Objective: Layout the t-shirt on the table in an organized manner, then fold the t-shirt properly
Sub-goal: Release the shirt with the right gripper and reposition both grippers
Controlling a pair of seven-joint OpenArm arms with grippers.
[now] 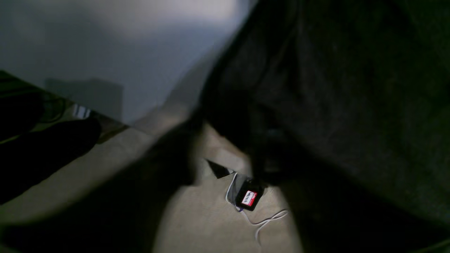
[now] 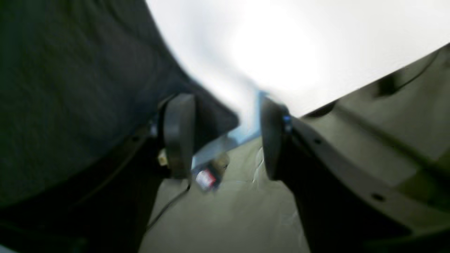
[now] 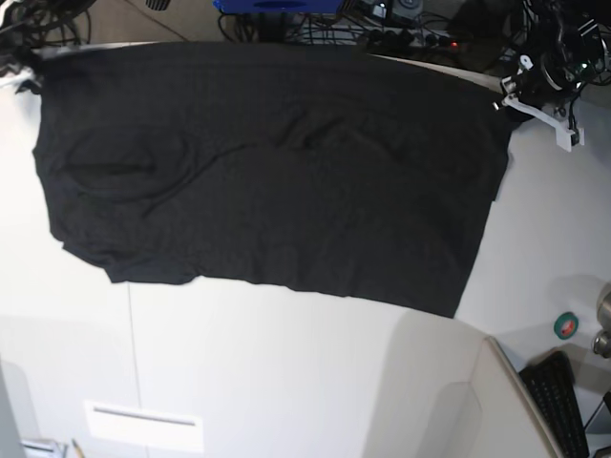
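Note:
The black t-shirt (image 3: 267, 172) lies spread out, plain side up, on the white table (image 3: 286, 363), its far hem along the table's back edge. My left gripper (image 3: 531, 95) hovers at the shirt's far right corner. In the left wrist view, which is blurred, its jaws (image 1: 221, 154) stand apart with floor showing between them, and the cloth (image 1: 334, 105) hangs against the right finger. My right gripper (image 2: 225, 140) is open at the far left corner. Its pads (image 2: 179, 137) are well apart, and the shirt's edge (image 2: 70, 88) lies beside the left one, ungripped.
A green tape roll (image 3: 566, 325) and a black keyboard (image 3: 558, 401) sit at the table's right front. A pale panel (image 3: 449, 401) rises at the bottom right. Cables and a blue box (image 3: 277, 5) crowd the far edge. A small black device (image 1: 249, 198) lies on the floor below.

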